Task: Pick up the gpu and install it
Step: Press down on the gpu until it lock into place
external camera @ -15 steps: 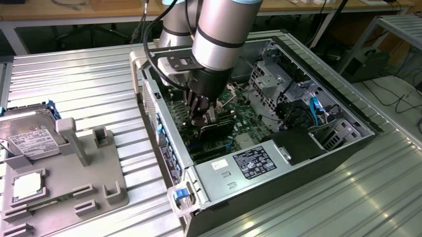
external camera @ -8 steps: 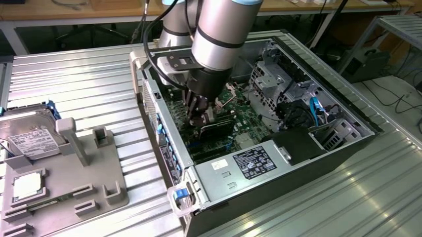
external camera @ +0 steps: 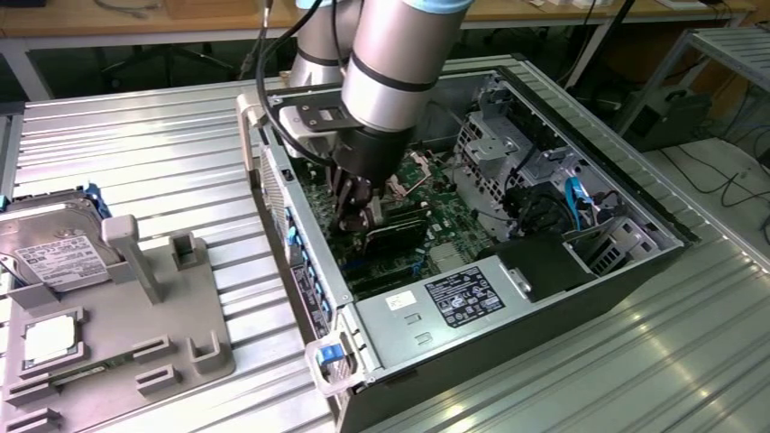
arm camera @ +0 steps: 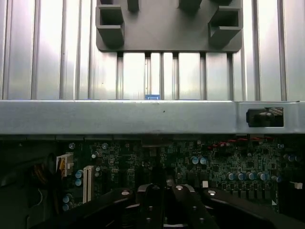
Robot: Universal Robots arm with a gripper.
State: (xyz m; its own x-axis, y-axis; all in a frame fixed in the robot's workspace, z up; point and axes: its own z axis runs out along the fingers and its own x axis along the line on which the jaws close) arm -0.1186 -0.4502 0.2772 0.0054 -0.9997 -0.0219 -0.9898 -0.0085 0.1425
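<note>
Gripper clenched shut, down inside the open pc case right over the green board, w/ gpu just beside it

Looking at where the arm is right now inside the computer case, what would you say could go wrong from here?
1. The gripper is shut, low over the motherboard beside the gpu; pressing off-line might strain the card or its slot.
2. Loose cables lie close by and could snag the arm.
3. The case wall stands close to the wrist, so a sideways move may hit it.
</note>
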